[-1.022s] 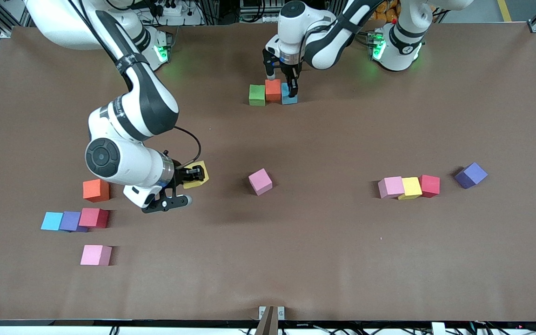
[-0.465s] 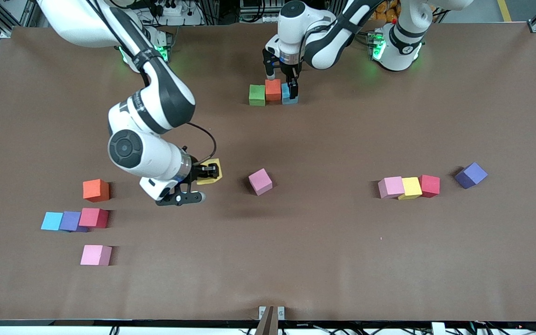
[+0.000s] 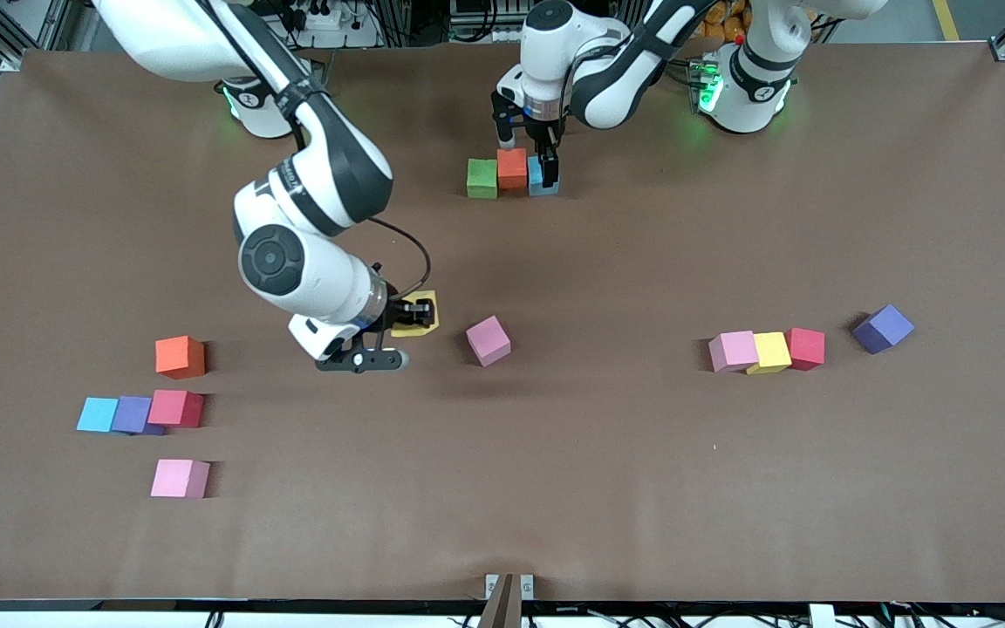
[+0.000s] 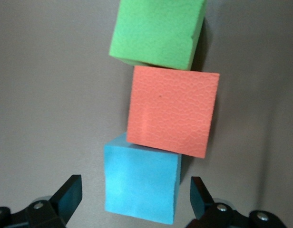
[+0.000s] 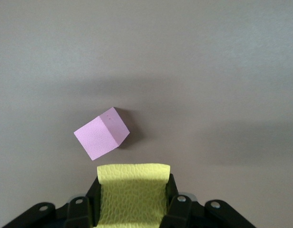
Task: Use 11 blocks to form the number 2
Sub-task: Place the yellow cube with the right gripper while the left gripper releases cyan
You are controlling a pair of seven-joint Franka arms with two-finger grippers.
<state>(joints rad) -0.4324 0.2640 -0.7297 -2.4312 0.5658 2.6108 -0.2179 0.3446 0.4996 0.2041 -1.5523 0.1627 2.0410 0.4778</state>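
One row of blocks stands close to the robots' bases: green (image 3: 481, 178), orange (image 3: 512, 168) and blue (image 3: 536, 177), touching side by side. That row is all that shows of the number 2. My left gripper (image 3: 545, 166) is open and straddles the blue block (image 4: 139, 185), with a gap at each finger (image 4: 69, 198). My right gripper (image 3: 413, 316) is shut on a yellow block (image 3: 416, 314), which it holds over the table next to a tilted pink block (image 3: 488, 339). In the right wrist view the yellow block (image 5: 132, 190) fills the jaws and the pink block (image 5: 101, 137) lies just ahead.
Pink (image 3: 734, 351), yellow (image 3: 770, 352) and red (image 3: 806, 348) blocks sit in a row toward the left arm's end, a purple block (image 3: 883, 328) beside them. Toward the right arm's end lie orange (image 3: 180, 357), light blue (image 3: 98, 414), purple (image 3: 133, 414), red (image 3: 176, 408) and pink (image 3: 180, 478) blocks.
My left gripper has opened and let go of the blue block. My right arm has carried the yellow block toward the pink block in the middle of the table.
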